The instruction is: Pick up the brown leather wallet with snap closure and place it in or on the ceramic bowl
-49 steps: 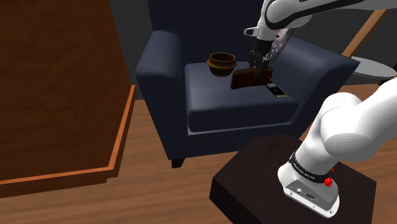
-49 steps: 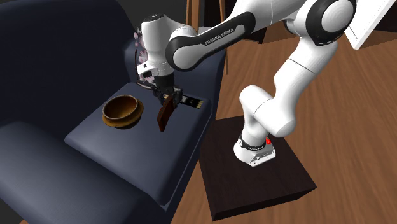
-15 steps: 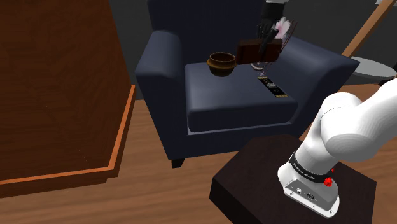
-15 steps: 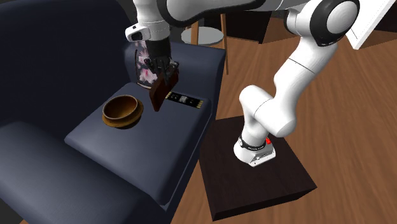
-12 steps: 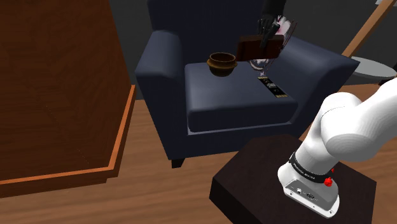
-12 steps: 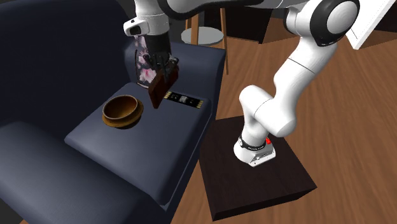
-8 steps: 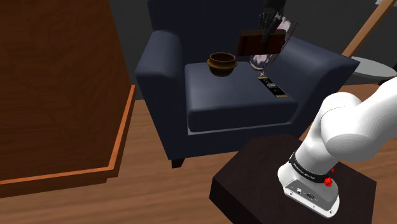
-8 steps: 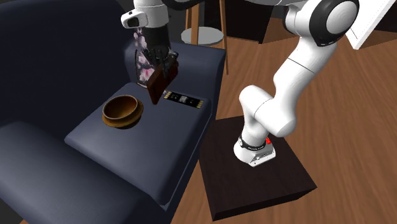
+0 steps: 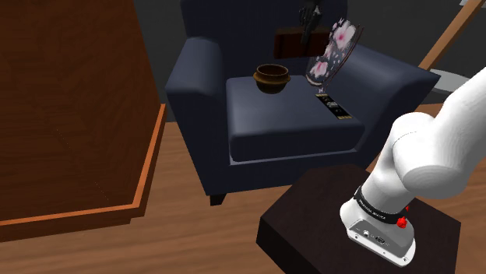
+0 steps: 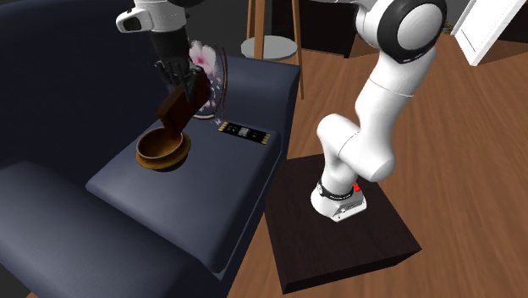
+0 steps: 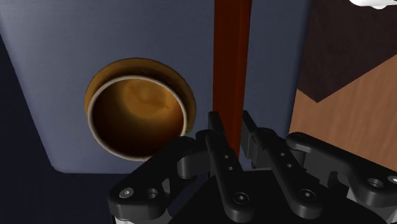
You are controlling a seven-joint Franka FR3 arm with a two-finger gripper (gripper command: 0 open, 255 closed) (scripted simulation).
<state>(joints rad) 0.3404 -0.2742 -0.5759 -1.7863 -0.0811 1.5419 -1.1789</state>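
I am looking at a dark blue armchair (image 9: 272, 128), with my white arm (image 10: 381, 102) reaching over its seat. A brown bowl (image 10: 163, 148) is sitting near the seat's back edge. The brown wallet (image 10: 179, 110) is hanging on edge in the air over the seat, above and just beside the bowl, not touching it. My black gripper (image 11: 232, 127) is pinching the wallet's upper end between both fingers. A slim black remote (image 9: 333, 103) is lying along the seat's side edge.
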